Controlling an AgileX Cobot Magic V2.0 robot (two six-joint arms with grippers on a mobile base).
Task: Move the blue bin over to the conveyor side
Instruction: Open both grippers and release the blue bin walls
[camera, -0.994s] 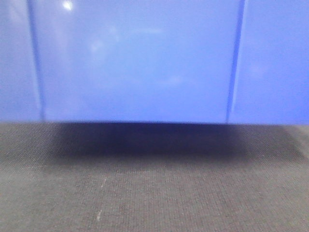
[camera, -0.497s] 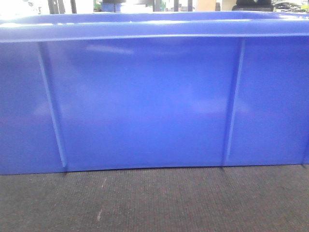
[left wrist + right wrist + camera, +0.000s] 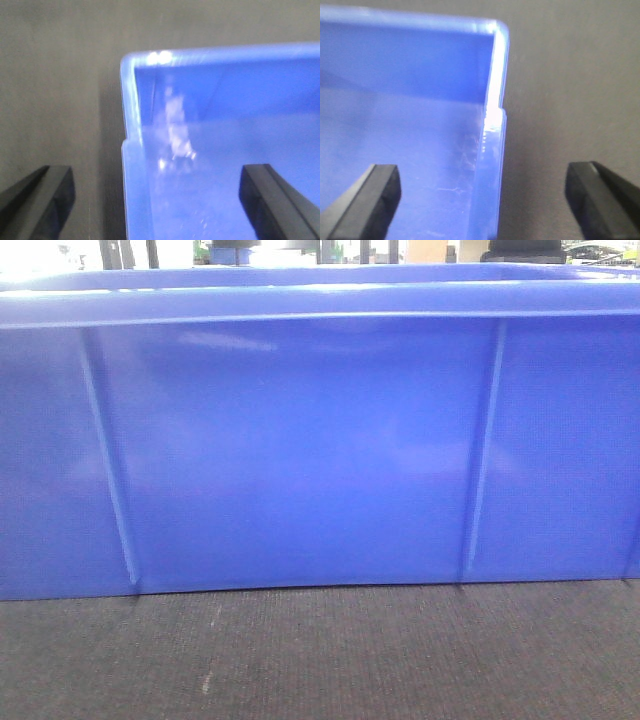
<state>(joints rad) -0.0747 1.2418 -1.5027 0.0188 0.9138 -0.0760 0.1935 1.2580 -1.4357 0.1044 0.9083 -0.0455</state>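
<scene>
now the blue bin point(image 3: 300, 450) is seen resting flat on the conveyor point(image 3: 320, 660), its near wall filling the front view and its lower edge meeting the dark woven belt with no gap visible. the placing appears to be done, or nearly so, and the step in hand is judged to be a clean release and withdrawal of both arms.

to do this well, each pair of fingers should be lifted straight up from the side walls before any sideways motion is made, so that the rolled rim is not caught and the bin is not dragged or tipped. both arms are best raised together, so that no twist is given to the bin.

in the left wrist view, the left fingers point(image 3: 160, 200) are spread wide, one fingertip point(image 3: 45, 192) over the belt outside the bin and the other over the interior, with the side wall point(image 3: 132, 190) passing between them. no contact with the wall can be seen; nothing is held. in the right wrist view, the right fingers point(image 3: 492, 197) are likewise parted wide and straddle the opposite wall point(image 3: 490, 165), one fingertip point(image 3: 375, 192) over the bin's inside and one over the belt, free of the plastic as far as can be told. the bin's interior looks empty where it is shown.
</scene>
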